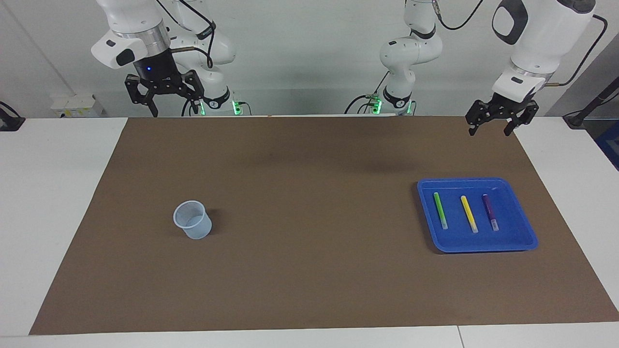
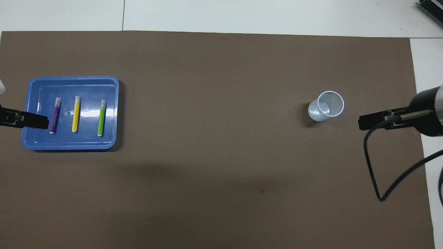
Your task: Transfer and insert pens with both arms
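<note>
Nothing is being gripped yet: the green pen (image 1: 439,210), the yellow pen (image 1: 468,213) and the purple pen (image 1: 490,211) are all lying side by side in the blue tray (image 1: 524,239), at the left arm's end of the brown mat (image 1: 309,270). The left gripper (image 1: 496,123) is hanging in the air with its fingers spread and empty, above the mat's edge closest to the robots, the tray farther out than that spot. The right gripper (image 1: 163,104) is waiting, equally open and empty, raised at its own end, with the pale cup (image 1: 192,220) standing upright well out on the mat.

To my eye this is the opening reach. The left arm is going to need to come over the tray, line its fingers across one pen, and lower onto it.

From across the table I am seeing how high both grippers sit. From overhead, only a dark fingertip is showing over the tray's outer rim beside the purple pen, which misleads, yet that view is looking straight into the cup, which appears to be holding no pen.
</note>
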Robot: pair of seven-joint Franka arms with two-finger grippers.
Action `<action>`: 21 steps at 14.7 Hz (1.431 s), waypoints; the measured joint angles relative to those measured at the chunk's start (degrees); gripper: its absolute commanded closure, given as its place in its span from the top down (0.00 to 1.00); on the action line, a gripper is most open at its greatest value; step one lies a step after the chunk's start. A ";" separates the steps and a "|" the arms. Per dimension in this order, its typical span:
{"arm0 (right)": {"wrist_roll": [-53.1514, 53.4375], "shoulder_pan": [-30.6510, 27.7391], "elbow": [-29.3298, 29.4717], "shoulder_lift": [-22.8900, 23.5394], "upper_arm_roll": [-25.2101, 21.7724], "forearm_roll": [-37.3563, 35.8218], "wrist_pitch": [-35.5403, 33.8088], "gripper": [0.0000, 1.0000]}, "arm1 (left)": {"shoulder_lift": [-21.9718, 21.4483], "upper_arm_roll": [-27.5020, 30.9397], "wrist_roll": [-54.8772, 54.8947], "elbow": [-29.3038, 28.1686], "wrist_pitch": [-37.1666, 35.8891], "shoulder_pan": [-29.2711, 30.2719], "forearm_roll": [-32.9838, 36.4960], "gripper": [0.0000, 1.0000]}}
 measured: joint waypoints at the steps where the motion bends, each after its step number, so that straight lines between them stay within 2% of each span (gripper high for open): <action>1: 0.00 0.00 0.00 0.00 0.00 0.00 0.00 1.00 | -0.21 0.03 0.09 -0.67 1.10 0.58 -0.06 0.99; 8: 0.00 0.15 0.00 0.00 0.16 0.00 0.00 1.00 | 0.84 0.02 5.57 -8.31 14.21 1.79 -0.16 0.99; 12: -0.01 0.16 0.00 0.00 0.16 0.00 0.00 1.00 | 5.19 0.29 9.08 -9.10 17.84 4.50 -0.18 0.99; 21: -0.04 0.22 0.00 -0.02 0.23 0.00 0.00 1.00 | 15.04 -0.21 9.30 -8.43 26.94 4.46 -2.30 0.99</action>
